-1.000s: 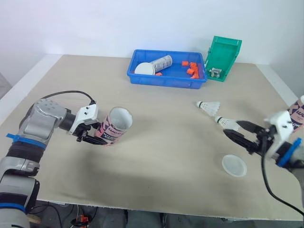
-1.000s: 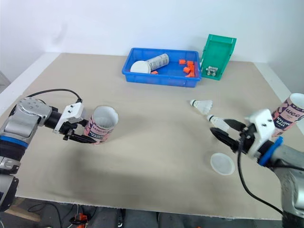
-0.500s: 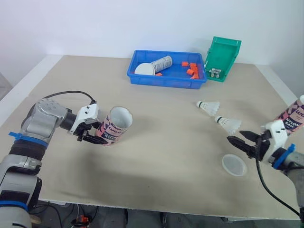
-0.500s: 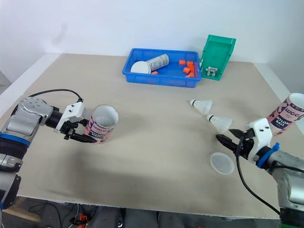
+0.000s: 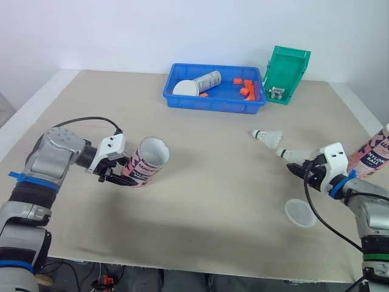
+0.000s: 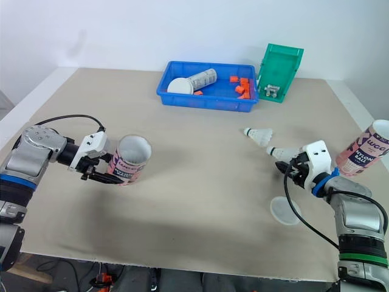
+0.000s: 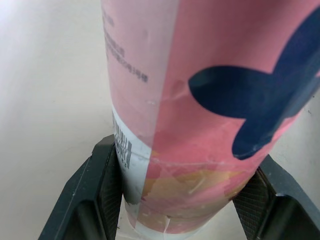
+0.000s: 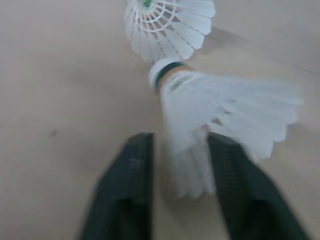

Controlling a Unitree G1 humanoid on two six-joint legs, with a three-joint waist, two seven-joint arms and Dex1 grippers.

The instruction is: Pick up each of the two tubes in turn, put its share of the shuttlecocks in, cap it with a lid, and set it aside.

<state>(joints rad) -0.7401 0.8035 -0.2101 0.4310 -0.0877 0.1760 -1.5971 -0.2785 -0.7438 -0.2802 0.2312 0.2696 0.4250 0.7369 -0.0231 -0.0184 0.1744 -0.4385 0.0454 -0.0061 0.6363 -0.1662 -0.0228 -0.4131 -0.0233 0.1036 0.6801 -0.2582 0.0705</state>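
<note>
A beige table [image 5: 213,201] backed by a plain white wall [image 5: 121,30] (dark floor [image 5: 243,285] below its near edge).

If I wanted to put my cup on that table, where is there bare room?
The widest bare patch is in the middle, between the held tube and the two shuttlecocks. The far corner left of the blue tray is bare too. Crowded: the right side, around shuttlecocks, right gripper, lid and second tube.

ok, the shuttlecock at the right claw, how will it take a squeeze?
The shuttlecock is probably very light: mostly thin white skirt behind a small head. That skirt likely flexes or crushes if the right claw squeezes hard. Lying on its side, it may roll if nudged.
</note>
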